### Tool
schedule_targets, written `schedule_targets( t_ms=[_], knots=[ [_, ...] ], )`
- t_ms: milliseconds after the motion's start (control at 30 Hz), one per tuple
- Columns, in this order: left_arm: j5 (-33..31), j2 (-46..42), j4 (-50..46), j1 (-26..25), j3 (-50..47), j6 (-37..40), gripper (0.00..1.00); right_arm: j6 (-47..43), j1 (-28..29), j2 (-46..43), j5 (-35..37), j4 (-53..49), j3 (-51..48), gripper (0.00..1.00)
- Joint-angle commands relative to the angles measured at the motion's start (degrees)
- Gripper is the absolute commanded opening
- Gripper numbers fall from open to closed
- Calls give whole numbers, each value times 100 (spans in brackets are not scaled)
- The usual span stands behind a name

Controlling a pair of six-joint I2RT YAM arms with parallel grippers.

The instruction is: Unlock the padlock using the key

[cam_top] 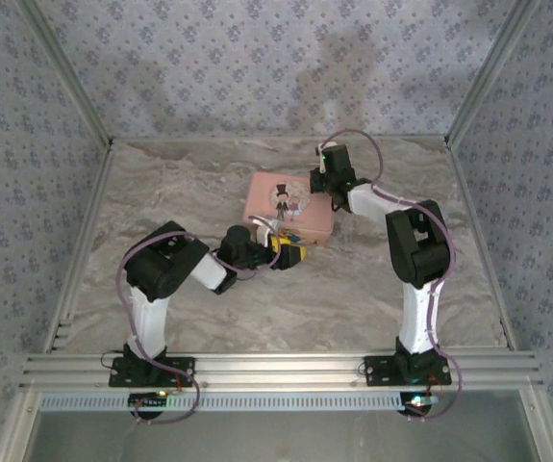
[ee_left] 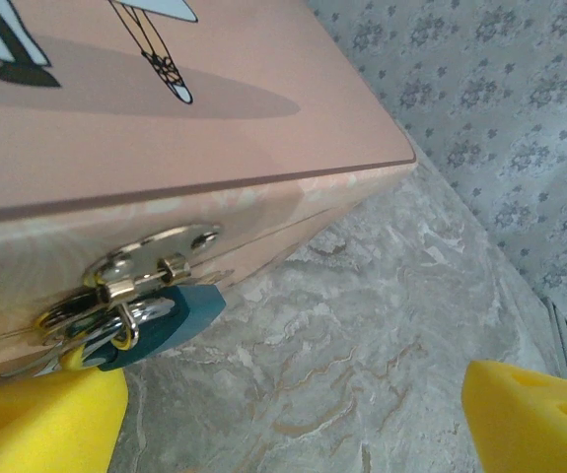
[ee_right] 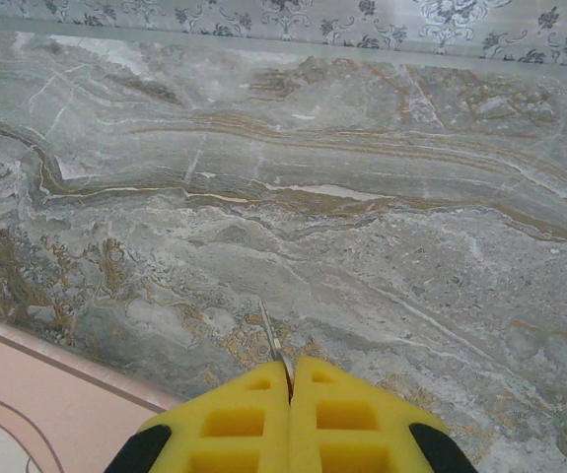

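Marble-veined bench [cam_top: 353, 289], boxed by flowered wallpaper walls [cam_top: 257, 58]. The left wrist view shows the padlock [ee_left: 179, 313] hanging at the pink tin's [ee_left: 214, 118] clasp [ee_left: 155, 258], left hand [ee_left: 293, 414] spread wide and released. The right wrist view adds the right hand [ee_right: 291, 379], clenched on the key [ee_right: 271, 340].

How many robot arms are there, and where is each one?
2. The left arm reaches to the pink tin's near edge; the right arm bends over its far right corner. None seems hidden.

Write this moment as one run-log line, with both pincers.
left pincer: open, near padlock | right pincer: shut on key | padlock: hanging on hasp of pink tin
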Motion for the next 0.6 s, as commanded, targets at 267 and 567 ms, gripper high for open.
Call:
schedule_targets(
  t_ms=[267, 567],
  knots=[
    [-1849, -363, 34, -212, -275, 388, 91, -65, 217, -118, -455, -752, -306, 0],
    [-1503, -388, 401, -191, -469, 340, 84, -65, 237, -147, -451, -734, -339, 0]
  ],
)
